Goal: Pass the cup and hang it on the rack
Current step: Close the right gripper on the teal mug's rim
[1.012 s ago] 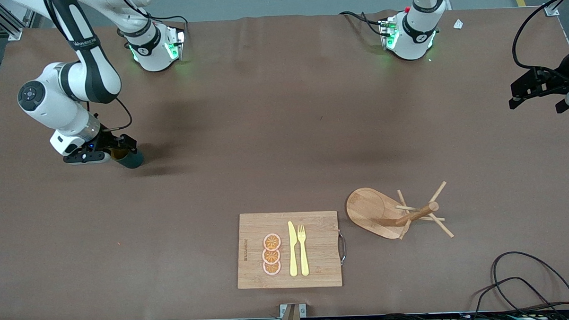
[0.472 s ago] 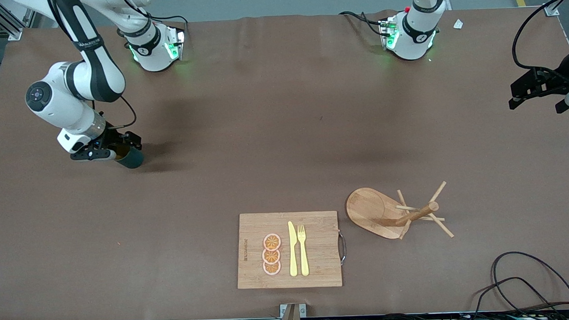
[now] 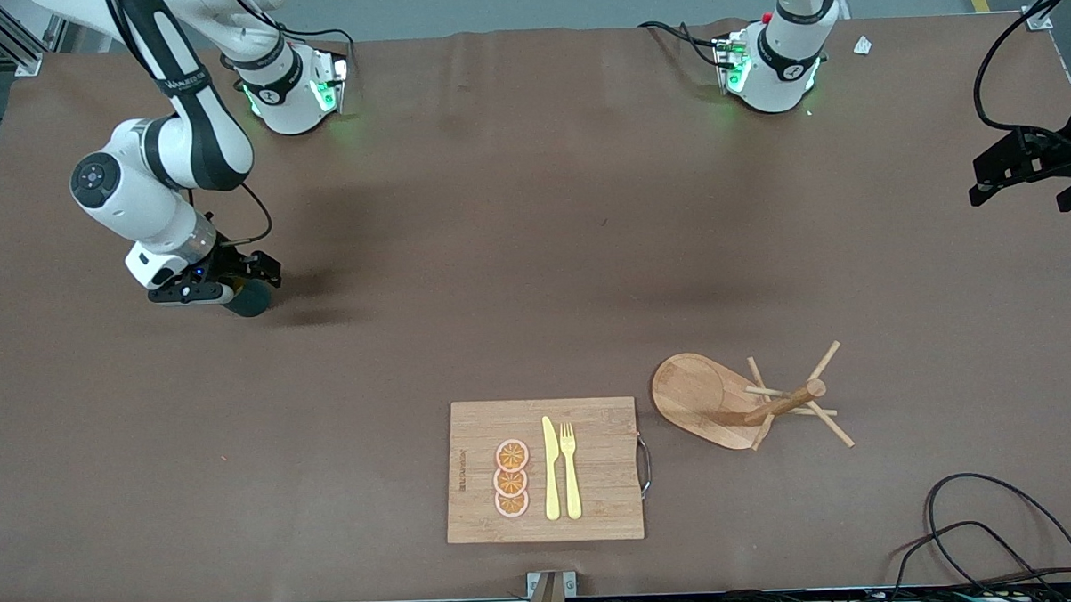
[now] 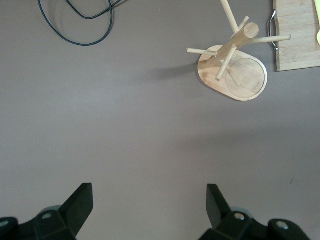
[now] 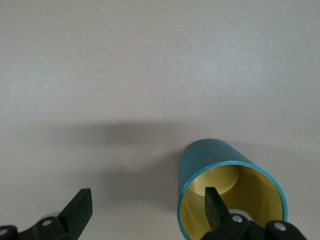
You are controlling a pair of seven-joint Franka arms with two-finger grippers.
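A: Right gripper (image 3: pixel 248 277) hovers open over the cup (image 3: pixel 250 299), middle left of frame; one finger (image 5: pixel 216 209) inside the rim.

B: Left gripper (image 3: pixel 1035 181) waits open, far right. Risk: an off-centre close tips the cup.

Even overhead light, soft shadows

Robotics laboratory test bench. Evidence: two robot arm bases (image 3: pixel 292 87) bolted to a table (image 3: pixel 534 248) under a brown cover, aluminium framing (image 3: pixel 5 39) at one corner, loose black cables (image 3: pixel 989 535) trailing along the edge.
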